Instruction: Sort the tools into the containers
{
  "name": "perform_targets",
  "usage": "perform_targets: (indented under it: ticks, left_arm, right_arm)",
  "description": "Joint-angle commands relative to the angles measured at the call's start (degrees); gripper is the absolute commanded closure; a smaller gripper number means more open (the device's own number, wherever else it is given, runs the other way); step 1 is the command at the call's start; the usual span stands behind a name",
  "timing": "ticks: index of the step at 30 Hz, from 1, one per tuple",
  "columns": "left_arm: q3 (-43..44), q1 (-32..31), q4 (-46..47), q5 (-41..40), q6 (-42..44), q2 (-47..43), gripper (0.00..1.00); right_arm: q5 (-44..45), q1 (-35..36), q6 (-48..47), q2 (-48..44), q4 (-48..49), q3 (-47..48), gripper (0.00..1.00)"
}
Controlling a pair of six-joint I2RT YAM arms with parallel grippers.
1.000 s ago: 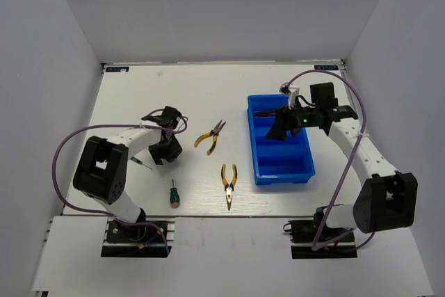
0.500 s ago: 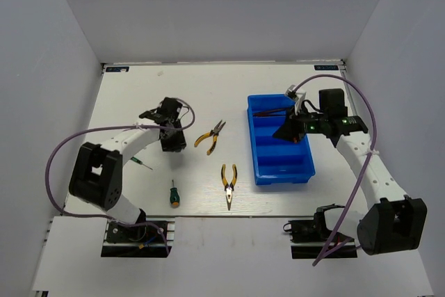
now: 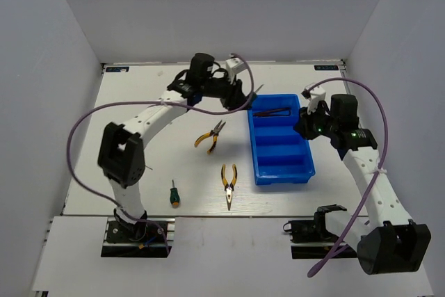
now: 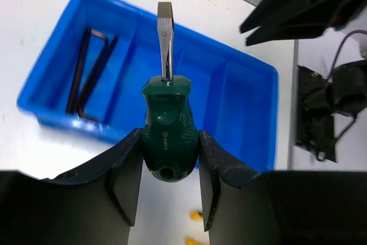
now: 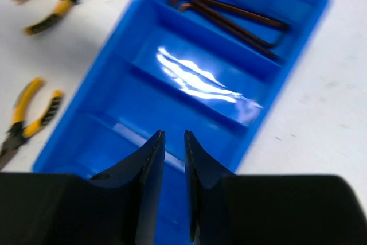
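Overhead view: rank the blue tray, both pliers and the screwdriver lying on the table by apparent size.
1. blue tray, by far the largest
2. near pliers and far pliers: look about alike, so not ranked against each other
3. screwdriver, smallest

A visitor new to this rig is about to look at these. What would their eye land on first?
The bright blue tray right of centre on the white table, with dark hex keys in its far compartment. Next, the left gripper clamping a stubby green-handled screwdriver near the tray's far end, and two yellow-handled pliers lying left of the tray.
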Motion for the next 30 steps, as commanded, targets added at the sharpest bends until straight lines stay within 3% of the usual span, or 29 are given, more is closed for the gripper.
perform_targets:
  ticks: [1,6,13,19,23,30]
  left_arm:
    - [8.4,-2.5,-1.5,5.3,6.5,6.7,1.0]
    - [18.6,-6.5,-4.1,-0.9,7.4,16.0,1.0]
    - [25.8,-10.8,-5.6,-4.2,6.2,25.5,0.95]
    - [28.9,-12.9,-9.1,-11.5,6.7,29.4,0.71]
    - [32.0,-13.4,-12.2,-18.4,7.9,30.7,0.66]
    - [35.5,-13.9,-16.2,-23.2,9.2,33.1,0.56]
  right_arm:
    - [9.7,-1.4,0.6,-3.5,4.5,-1.2,0.73]
    - [10.8,-3.2,1.3,-4.1,4.8,-1.6,0.75]
    - [12.4,-5.2,1.7,-5.0,4.8,-1.3,0.76]
    - [10.7,-5.8,2.0,-5.0,4.4,-1.2,0.75]
    - [9.5,-6.1,2.0,-5.1,4.4,-1.6,0.75]
    - [8.3,-6.5,2.4,-5.3,4.2,-1.4,0.74]
